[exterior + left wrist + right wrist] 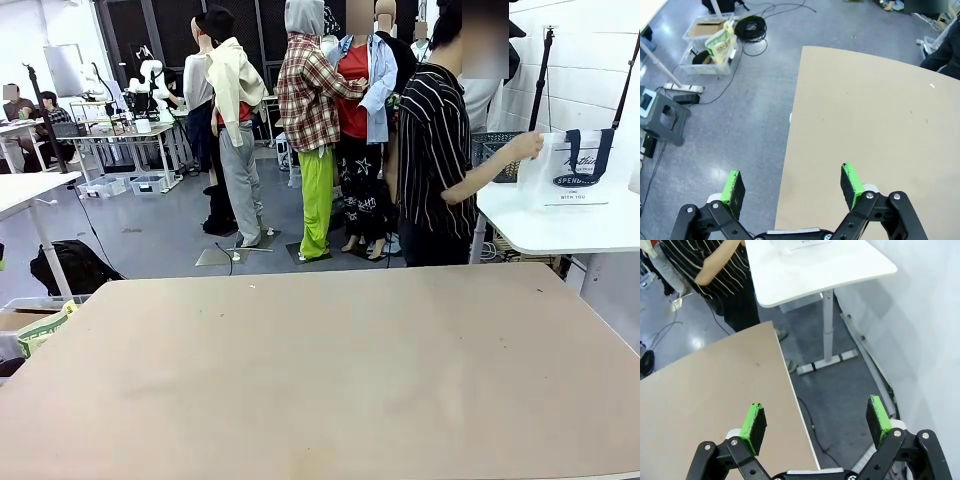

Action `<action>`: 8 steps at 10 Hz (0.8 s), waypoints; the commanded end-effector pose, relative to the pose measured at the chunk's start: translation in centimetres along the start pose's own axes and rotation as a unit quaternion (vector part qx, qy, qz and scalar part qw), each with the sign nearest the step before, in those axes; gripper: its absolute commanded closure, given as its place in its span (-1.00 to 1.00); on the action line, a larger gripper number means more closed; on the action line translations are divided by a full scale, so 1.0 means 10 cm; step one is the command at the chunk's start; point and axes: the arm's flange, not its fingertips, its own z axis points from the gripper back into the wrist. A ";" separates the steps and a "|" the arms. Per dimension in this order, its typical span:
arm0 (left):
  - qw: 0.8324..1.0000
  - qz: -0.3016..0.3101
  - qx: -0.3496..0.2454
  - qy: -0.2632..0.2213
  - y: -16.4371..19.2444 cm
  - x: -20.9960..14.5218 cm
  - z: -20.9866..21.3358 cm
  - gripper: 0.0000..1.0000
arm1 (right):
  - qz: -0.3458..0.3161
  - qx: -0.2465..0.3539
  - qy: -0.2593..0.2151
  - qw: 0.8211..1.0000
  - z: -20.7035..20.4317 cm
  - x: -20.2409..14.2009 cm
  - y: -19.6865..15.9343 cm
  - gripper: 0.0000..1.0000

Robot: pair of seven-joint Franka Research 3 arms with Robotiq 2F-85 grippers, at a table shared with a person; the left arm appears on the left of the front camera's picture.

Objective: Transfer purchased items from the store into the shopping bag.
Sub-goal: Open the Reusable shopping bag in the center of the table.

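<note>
Front view places the shopping bag [585, 170] upright on the white side table [560, 225], a person's hand [525, 147] at its edge. It is judged light, limp and slippery, best taken by the navy handles [571, 150]. Print legible: "SPEND…", "WITH YOU". Left gripper [792, 185] and right gripper [815, 422] — jaws fully apart, holding nothing.

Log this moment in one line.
left hand: open, empty | right hand: open, empty | bag: on side table, person touching
</note>
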 end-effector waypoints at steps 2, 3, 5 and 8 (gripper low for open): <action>1.000 -0.005 -0.001 0.000 0.00 0.00 0.00 -1.00 | 0.004 -0.002 0.000 1.000 0.03 0.01 0.00 -1.00; 1.000 -0.005 -0.001 0.000 0.00 0.00 0.00 -1.00 | 0.004 -0.002 0.000 1.000 0.03 0.01 0.00 -1.00; 1.000 -0.005 -0.001 0.000 0.00 0.00 0.00 -1.00 | 0.004 -0.002 0.000 1.000 0.03 0.01 0.00 -1.00; 1.000 -0.005 -0.001 0.000 0.00 0.00 0.00 -1.00 | 0.004 -0.002 0.000 1.000 0.03 0.01 0.00 -1.00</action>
